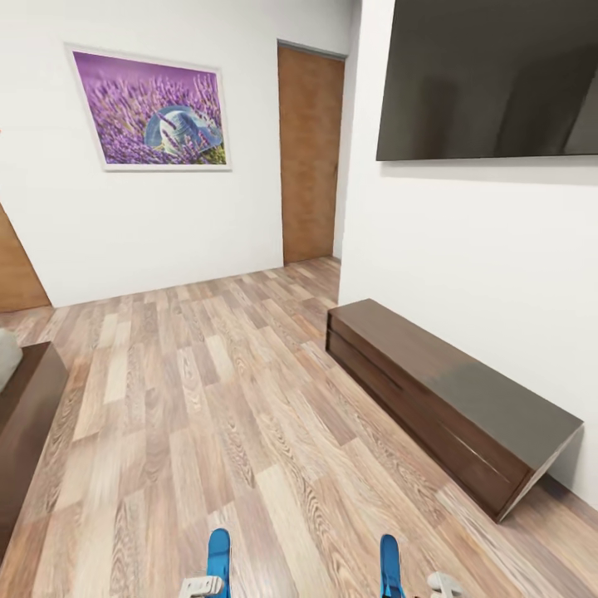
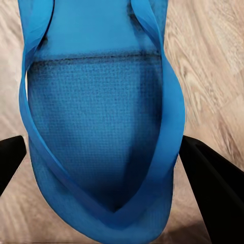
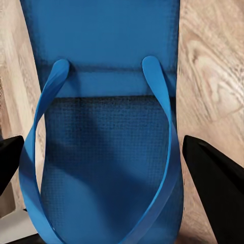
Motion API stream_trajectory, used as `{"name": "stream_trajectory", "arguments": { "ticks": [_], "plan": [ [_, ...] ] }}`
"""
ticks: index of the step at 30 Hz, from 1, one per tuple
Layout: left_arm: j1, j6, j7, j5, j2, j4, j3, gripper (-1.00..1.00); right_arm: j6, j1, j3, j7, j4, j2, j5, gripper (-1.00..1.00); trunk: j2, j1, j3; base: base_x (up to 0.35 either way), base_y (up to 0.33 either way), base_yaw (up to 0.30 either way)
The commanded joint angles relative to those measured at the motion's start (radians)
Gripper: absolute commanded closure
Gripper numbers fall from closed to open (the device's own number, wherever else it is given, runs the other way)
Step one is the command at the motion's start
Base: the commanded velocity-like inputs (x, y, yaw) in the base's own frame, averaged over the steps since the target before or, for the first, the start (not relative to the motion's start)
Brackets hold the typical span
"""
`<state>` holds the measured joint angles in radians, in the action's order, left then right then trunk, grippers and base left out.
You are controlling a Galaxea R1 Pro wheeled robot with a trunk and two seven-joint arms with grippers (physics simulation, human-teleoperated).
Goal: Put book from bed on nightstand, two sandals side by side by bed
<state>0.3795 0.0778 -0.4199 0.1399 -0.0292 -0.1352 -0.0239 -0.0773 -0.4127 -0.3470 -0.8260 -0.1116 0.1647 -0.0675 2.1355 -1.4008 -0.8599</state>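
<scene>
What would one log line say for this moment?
left gripper: holds bright blue flat sandal | right gripper: holds second blue sandal | over brown wood-plank floor

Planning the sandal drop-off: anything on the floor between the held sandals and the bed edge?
Nothing visible. Each pincer carries a sandal, left and right. The bed corner sits at the head view's left edge, with bare plank floor between. The long dark cabinet lies to the right, out of that path.

Blue sandal (image 3: pixel 109 142) between black tool fingers (image 3: pixel 216 178).
</scene>
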Motion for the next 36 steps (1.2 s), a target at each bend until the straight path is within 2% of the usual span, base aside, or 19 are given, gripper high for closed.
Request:
{"name": "stream_trajectory", "arguments": {
  "ticks": [1,36],
  "plan": [
    [0.001,0.001,-0.005,0.006,0.000,0.002,-0.002,1.00,-0.009,0.000,-0.009,-0.005,-0.002,0.000,-0.006,1.00,0.000,0.000,-0.001,0.000,0.000,0.294],
    [0.001,0.002,-0.005,0.006,0.006,0.002,-0.002,1.00,-0.009,0.000,-0.009,-0.005,-0.002,0.000,-0.007,1.00,0.000,0.000,-0.001,0.000,0.000,0.294]
  ]
}}
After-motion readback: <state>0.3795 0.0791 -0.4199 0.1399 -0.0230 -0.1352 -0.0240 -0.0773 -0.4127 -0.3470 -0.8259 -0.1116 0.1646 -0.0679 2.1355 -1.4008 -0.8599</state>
